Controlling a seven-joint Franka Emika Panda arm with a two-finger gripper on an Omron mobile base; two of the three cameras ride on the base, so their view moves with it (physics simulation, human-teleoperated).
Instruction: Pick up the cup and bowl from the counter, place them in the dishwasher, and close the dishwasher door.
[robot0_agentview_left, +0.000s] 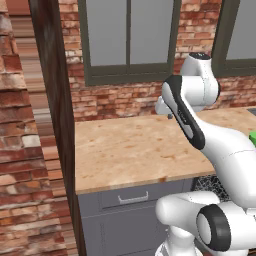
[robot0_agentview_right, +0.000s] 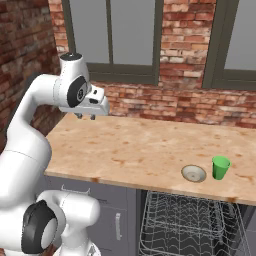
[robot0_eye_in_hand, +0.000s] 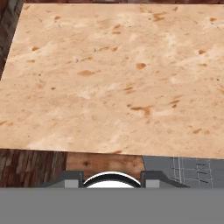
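Taking the counter (robot0_agentview_right: 145, 145) as the landmark and reading the right base view from left to right: the gripper (robot0_agentview_right: 86, 117) hangs above the counter's left end, close to the brick back wall, with nothing between its fingers. They look parted by a modest gap, neither wide nor pinched, though they are small and dark there and hard to read finely. In the hand view the camera looks straight down on bare tan surface.

Further right, near the counter's front edge, sits the bowl (robot0_agentview_right: 193, 173), upright and shallow. Just beside it, on its right, stands the cup (robot0_agentview_right: 220, 167), mouth up, apart from the bowl by a narrow gap. In the left base view only a green sliver of the cup (robot0_agentview_left: 253, 138) peeks past the arm at the right margin.

The step in hand looks like the reach toward the first piece. To do it well, the hand should travel right along the counter and well forward, come down over the cup from above, and widen its fingers first so they straddle the tapered wall without nudging the bowl.

As for containers, both cup and bowl appear empty. Below the counter's front edge, under them, the dishwasher (robot0_agentview_right: 190, 225) is open, its wire rack bare.
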